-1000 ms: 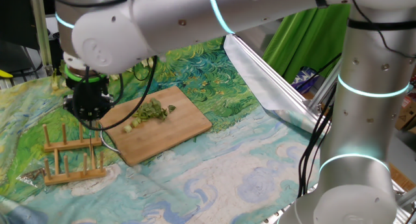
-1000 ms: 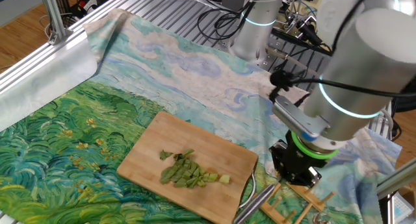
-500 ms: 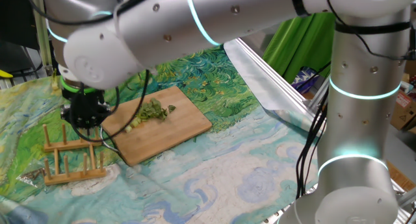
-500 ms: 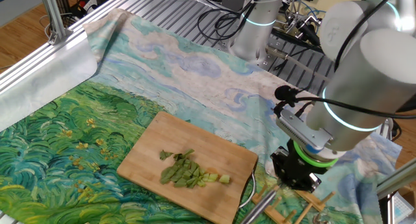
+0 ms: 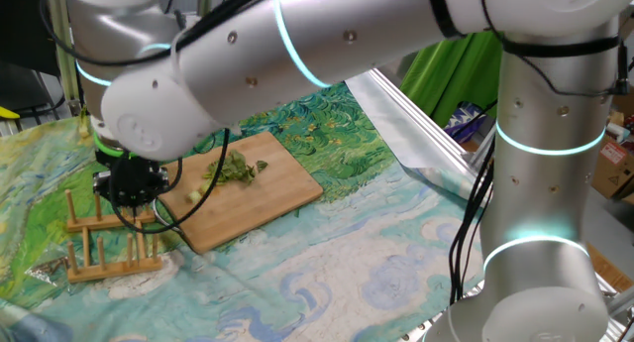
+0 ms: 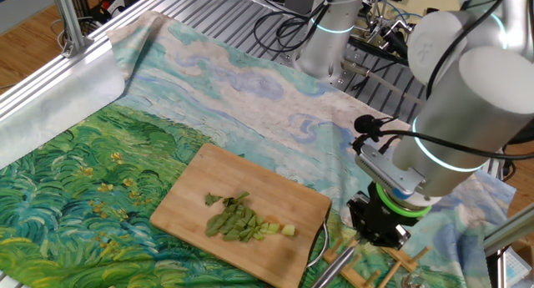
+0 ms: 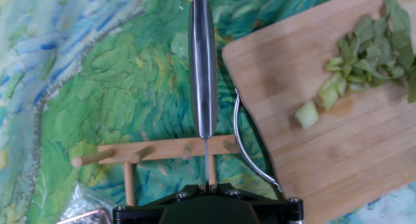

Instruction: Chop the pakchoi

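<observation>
The pakchoi (image 5: 230,171) lies as short cut pieces, pale stalk and dark leaf, on a wooden cutting board (image 5: 267,198). In the other fixed view the pakchoi pieces (image 6: 242,219) sit near the middle of the board (image 6: 250,179). In the hand view the pakchoi pieces (image 7: 361,55) lie at the upper right, on the board (image 7: 338,146). My gripper (image 7: 207,184) is shut on a steel knife (image 7: 202,68) whose handle points away from it. The gripper (image 5: 134,191) hangs beside the board's end, over a wooden rack (image 5: 104,248).
The wooden peg rack (image 7: 149,150) lies just under the knife. A metal wire loop (image 7: 244,146) juts from the board's end. A painted cloth (image 6: 125,179) covers the table. A smooth, pale strip lines the far side, and a clear plastic scrap (image 7: 84,204) lies by the rack.
My gripper has sunk lower with the knife, moving a little off the board's end toward the rack. The pakchoi pieces and the board have not moved.
</observation>
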